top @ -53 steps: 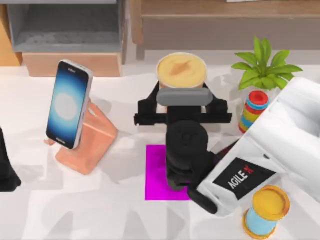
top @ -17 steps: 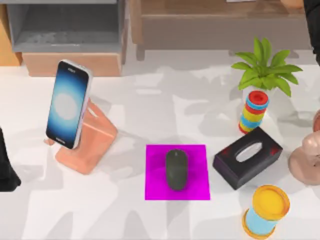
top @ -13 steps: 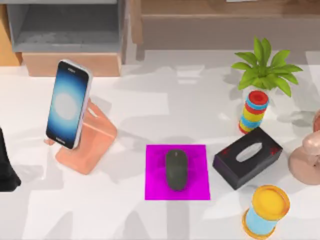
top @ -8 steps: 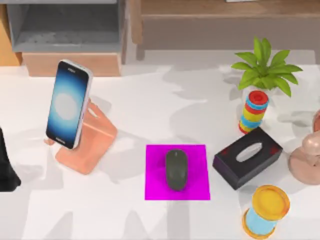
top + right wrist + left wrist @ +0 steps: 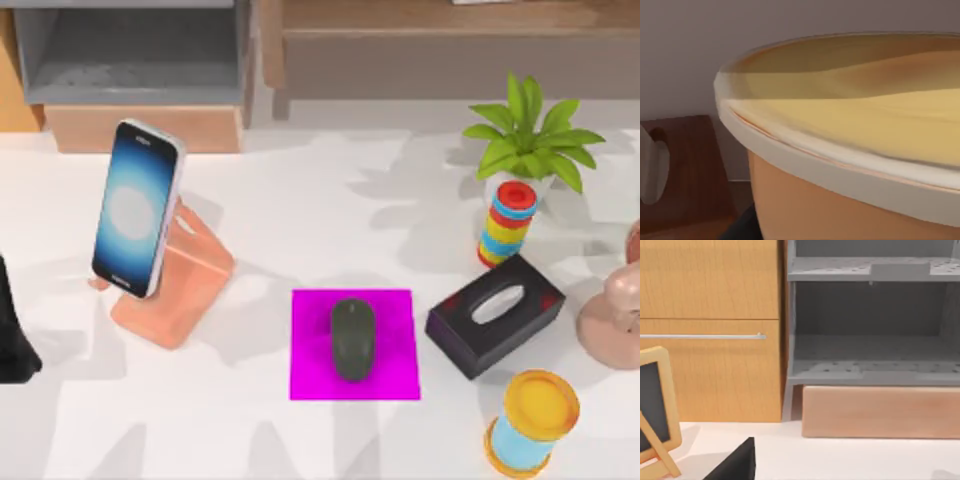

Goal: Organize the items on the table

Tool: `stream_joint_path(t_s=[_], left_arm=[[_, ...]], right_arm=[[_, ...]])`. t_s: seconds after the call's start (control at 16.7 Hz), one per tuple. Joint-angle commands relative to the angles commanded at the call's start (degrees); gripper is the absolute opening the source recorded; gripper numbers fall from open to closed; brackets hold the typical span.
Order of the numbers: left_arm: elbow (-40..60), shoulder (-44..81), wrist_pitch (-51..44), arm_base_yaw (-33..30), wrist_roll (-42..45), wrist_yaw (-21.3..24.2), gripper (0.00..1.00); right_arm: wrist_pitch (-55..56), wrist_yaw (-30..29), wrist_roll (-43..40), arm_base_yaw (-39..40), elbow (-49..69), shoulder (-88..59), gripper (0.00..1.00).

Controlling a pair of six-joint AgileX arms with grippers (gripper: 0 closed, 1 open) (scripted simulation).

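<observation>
The dark grey mouse (image 5: 352, 339) lies on a magenta pad (image 5: 312, 376) at the table's (image 5: 300, 220) middle front. At the left, the phone (image 5: 136, 208) with its glowing screen leans upright in a salmon stand (image 5: 185, 285). The orange cup (image 5: 850, 200) with its creamy top looms close in the right wrist view, off the table, with a grey wall and dark wood behind it; my right gripper holds it. My left arm (image 5: 12, 330) stays parked at the table's left edge.
A black tissue box (image 5: 495, 315), a ring-stack toy (image 5: 508, 222), a potted plant (image 5: 530, 135), a yellow-topped blue cylinder (image 5: 530, 420) and a copper-pink rounded object (image 5: 612, 320) crowd the right side. Shelves and a wooden cabinet (image 5: 710, 330) stand behind the table.
My right arm, which stood over the mouse gripping the cup, has lifted out of the top view with the cup. Over the last second only shadows drift across the table.
</observation>
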State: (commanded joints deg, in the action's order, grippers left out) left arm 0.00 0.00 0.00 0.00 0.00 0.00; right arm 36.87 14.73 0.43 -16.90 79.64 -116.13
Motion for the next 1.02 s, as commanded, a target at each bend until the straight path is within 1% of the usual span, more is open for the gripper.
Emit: stream_joint_path(t_s=[0.96,1.02], left_arm=[[0.0,0.0,0.0,0.0,0.0,0.0,1.0],[0.0,0.0,0.0,0.0,0.0,0.0,1.0]], right_arm=[[0.0,0.0,0.0,0.0,0.0,0.0,0.0],[0.0,0.0,0.0,0.0,0.0,0.0,0.08]])
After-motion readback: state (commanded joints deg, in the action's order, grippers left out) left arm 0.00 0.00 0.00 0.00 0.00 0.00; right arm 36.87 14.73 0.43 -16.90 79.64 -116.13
